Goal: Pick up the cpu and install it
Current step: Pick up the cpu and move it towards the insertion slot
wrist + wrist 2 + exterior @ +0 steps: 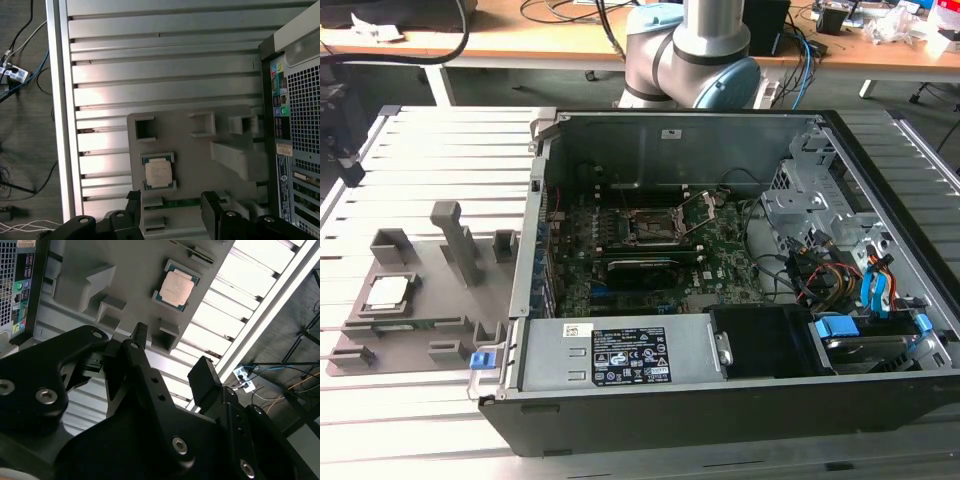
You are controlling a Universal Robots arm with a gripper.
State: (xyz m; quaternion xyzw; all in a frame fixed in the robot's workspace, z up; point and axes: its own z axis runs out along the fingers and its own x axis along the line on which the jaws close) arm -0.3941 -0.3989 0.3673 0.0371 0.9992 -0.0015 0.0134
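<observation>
I see the gripper (171, 354), jaws apart and empty, clear of the cpu (176, 288) seated in the grey fixture (127, 265).

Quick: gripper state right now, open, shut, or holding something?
Gripper: open, holding nothing; the cpu lies on the grey fixture, not gripped.

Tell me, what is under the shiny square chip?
The cpu sits in a grey plastic fixture on the slatted metal table. Whatever lies right beneath it is hidden by the chip itself.
</observation>
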